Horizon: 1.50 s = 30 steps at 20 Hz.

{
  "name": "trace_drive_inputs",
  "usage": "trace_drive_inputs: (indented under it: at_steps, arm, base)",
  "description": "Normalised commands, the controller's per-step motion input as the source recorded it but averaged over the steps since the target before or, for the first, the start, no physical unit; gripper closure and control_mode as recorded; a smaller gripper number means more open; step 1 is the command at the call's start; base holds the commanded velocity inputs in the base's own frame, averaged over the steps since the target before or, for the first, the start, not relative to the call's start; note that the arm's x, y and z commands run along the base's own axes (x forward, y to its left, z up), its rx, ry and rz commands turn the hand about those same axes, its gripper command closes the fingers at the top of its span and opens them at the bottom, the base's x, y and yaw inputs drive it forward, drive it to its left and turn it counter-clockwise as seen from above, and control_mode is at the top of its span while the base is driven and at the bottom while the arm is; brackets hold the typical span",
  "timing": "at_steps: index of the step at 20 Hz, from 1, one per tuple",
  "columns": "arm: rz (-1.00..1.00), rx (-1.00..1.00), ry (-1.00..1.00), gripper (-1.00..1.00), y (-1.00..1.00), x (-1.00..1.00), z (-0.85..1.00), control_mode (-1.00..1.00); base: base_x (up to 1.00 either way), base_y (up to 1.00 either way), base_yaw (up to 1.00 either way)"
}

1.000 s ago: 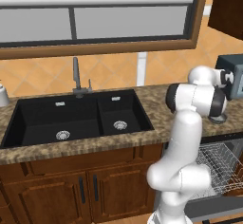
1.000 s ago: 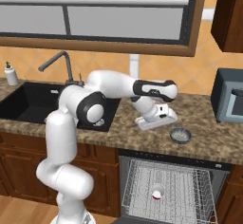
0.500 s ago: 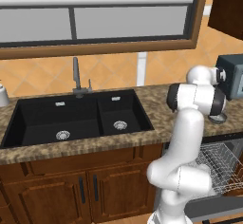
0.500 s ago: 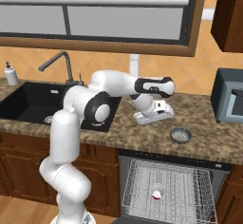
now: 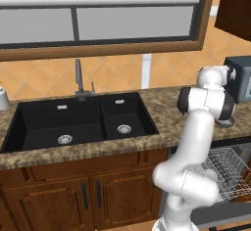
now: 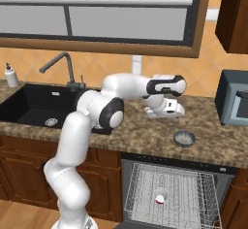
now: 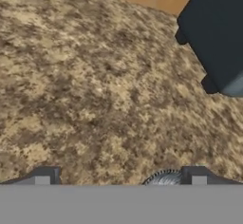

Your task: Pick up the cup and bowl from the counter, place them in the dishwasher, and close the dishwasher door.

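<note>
Hovering above tabletop (image 6: 145,133), claw (image 6: 167,110) spread wide, empty. Bowl (image 6: 184,138) nearby: small, shallow, stiff, probably light, slippery; pinch rim edge.

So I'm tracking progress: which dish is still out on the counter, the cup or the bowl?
The bowl: it sits on the granite counter near the open hand. The cup already lies in the dishwasher rack.

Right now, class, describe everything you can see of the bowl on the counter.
The bowl is small, round, shallow and grey, with a paler inside. It sits upright on the brown speckled counter, above the open dishwasher and left of the microwave. Nothing else touches it. The open gripper hovers to its left; its ridged rim peeks between the fingertips.
</note>
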Motion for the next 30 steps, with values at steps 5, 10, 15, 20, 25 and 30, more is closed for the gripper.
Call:
trace_drive_inputs:
  at_steps: [5, 10, 15, 20, 25, 30]
  arm:
    - [-0.02, 0.17, 0.28, -1.00, -0.57, -0.01, 0.11, -1.00]
    - [0.00, 0.19, 0.25, -1.00, -0.98, 0.01, 0.36, -1.00]
    - [0.00, 0.12, 0.22, -1.00, -0.30, 0.03, 0.01, -1.00]
    - [0.00, 0.06, 0.22, -1.00, 0.00, 0.04, 0.15, -1.00]
    - [0.00, 0.01, 0.11, -1.00, 0.03, 0.01, 0.64, -1.00]
    - [0.00, 0.01, 0.12, -1.00, 0.00, 0.12, 0.08, -1.00]
  base:
    - [0.00, 0.00, 0.00]
    - [0.00, 0.00, 0.00]
    - [0.00, 0.00, 0.00]
    - [0.00, 0.00, 0.00]
    - [0.00, 0.00, 0.00]
    - [0.00, 0.00, 0.00]
